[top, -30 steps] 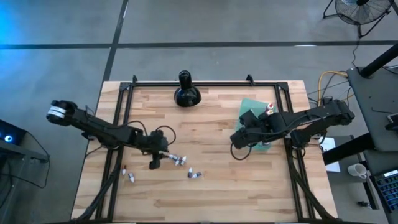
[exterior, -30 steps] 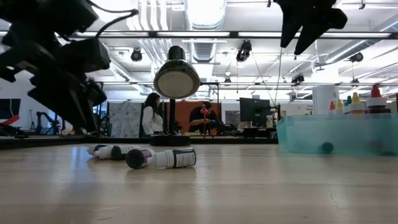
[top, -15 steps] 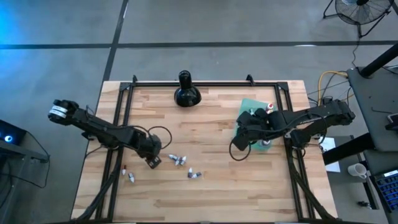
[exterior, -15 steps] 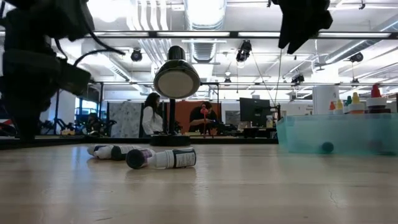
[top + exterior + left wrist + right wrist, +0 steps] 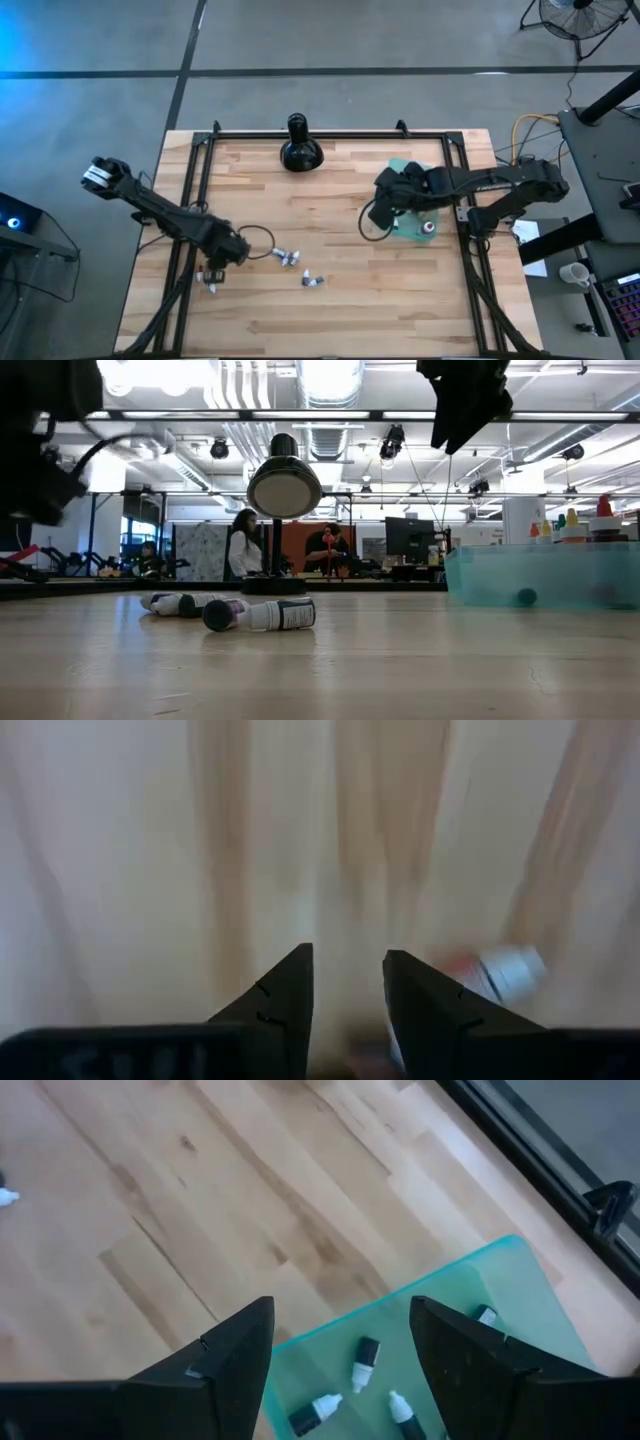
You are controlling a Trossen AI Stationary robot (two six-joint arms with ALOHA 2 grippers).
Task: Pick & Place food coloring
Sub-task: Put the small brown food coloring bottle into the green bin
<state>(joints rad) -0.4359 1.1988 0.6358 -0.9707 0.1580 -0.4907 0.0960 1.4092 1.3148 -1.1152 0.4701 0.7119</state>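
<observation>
low view, food coloring vials (image 5: 260,614) lying flat, long axes crosswise

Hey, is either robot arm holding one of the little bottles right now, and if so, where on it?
No. The right gripper is open over the teal tray; the left gripper, open over bare wood, has a bottle beside its jaws.

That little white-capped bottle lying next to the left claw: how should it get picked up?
Probably from straight above, the left gripper closing across the bottle at its middle. It lies flat on the table and is slim, so its round sides suit a pinch better than its ends.
</observation>
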